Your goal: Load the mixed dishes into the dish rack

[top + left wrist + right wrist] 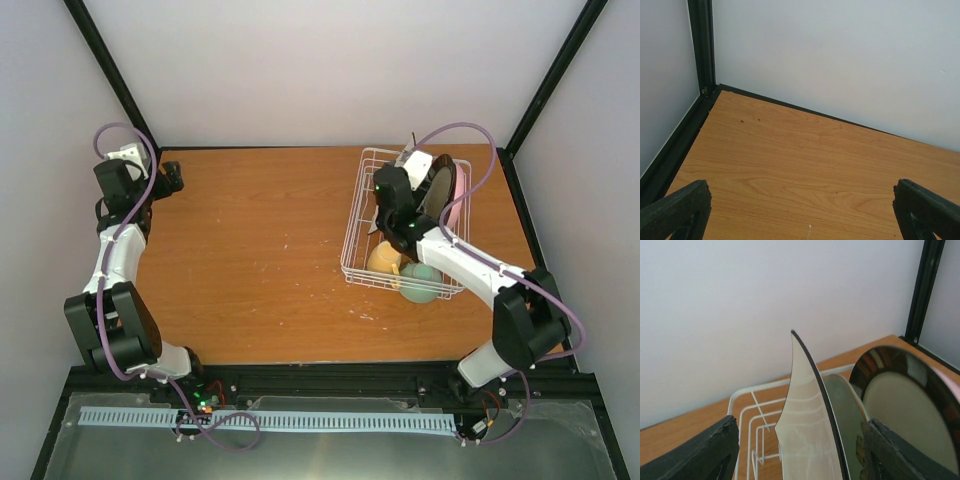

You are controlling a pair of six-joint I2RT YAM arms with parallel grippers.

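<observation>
Nearest, the mint-green bowl [420, 283] and pale yellow mug [384, 260] sit side by side at the near end of the dish rack [350, 225]. Just beyond, the right gripper [801, 430] hangs over the rack's far half, fingers spread. The white square plate [802, 385] stands on edge between them, a gap either side. To its right stand the mint-green plate [845, 415], the black-rimmed round plate [905, 405] and the pink round plate [458, 200]. At the far left corner of the table [250, 240], the left gripper [801, 200] hovers wide open and empty. All six dishes appear racked, so the step in hand looks like releasing the square plate. Next comes a straight withdrawal clearing its rim. Whether the rack holds it firmly is hidden.
</observation>
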